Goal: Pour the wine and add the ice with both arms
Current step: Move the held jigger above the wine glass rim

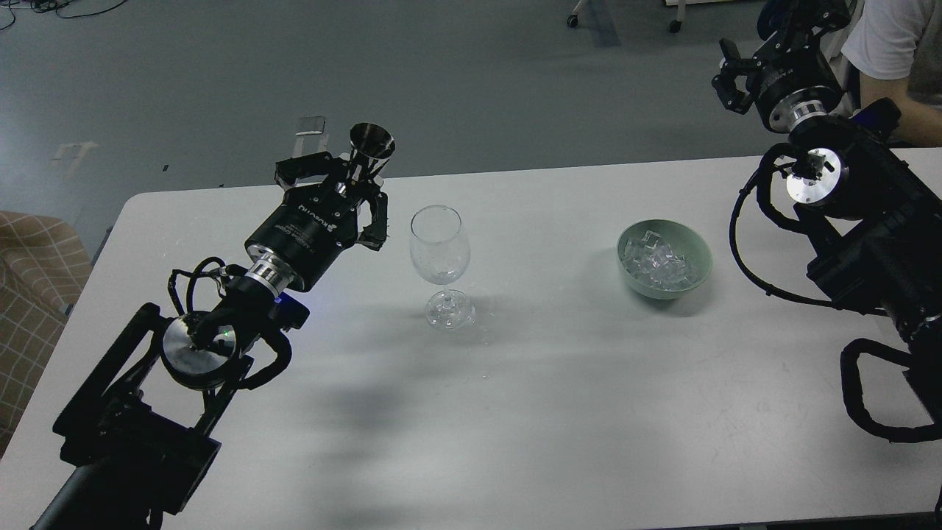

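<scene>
My left gripper point(352, 177) is shut on the stem of a small dark metal cone-shaped cup point(372, 140). It holds the cup upright above the table's far edge, just left of the clear stemmed wine glass point(439, 243). The glass stands upright at the table's middle. I cannot tell whether any wine is in the cup. Ice cubes point(660, 263) fill a pale green bowl point(699, 254) to the right of the glass. My right gripper point(725, 72) is raised beyond the table's far right corner, open and empty, well away from the bowl.
The white table point(559, 397) spreads wide in front of the glass and bowl. A person in a white shirt point(894, 44) sits at the far right behind my right arm. A beige checked seat point(29, 287) stands left of the table.
</scene>
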You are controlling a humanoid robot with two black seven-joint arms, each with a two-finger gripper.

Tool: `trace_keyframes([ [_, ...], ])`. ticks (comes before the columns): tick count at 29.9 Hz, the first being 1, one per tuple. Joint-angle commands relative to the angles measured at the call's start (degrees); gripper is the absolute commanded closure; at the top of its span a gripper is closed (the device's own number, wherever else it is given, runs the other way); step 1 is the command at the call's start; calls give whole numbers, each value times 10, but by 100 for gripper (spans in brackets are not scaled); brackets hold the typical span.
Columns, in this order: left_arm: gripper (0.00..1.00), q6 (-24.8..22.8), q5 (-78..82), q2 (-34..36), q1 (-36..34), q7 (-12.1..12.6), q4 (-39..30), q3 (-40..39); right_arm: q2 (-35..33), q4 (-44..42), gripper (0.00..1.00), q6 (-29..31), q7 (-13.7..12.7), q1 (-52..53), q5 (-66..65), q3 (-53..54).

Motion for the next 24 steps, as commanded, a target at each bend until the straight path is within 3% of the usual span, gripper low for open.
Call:
trace_keyframes([
  [1, 83, -1, 22, -1, -13, 3, 5, 24, 1, 1, 0, 0, 0, 0, 0, -1],
  [24, 83, -6, 90, 3, -22, 10, 32, 26, 2, 3, 0, -1, 0, -4, 0, 1],
])
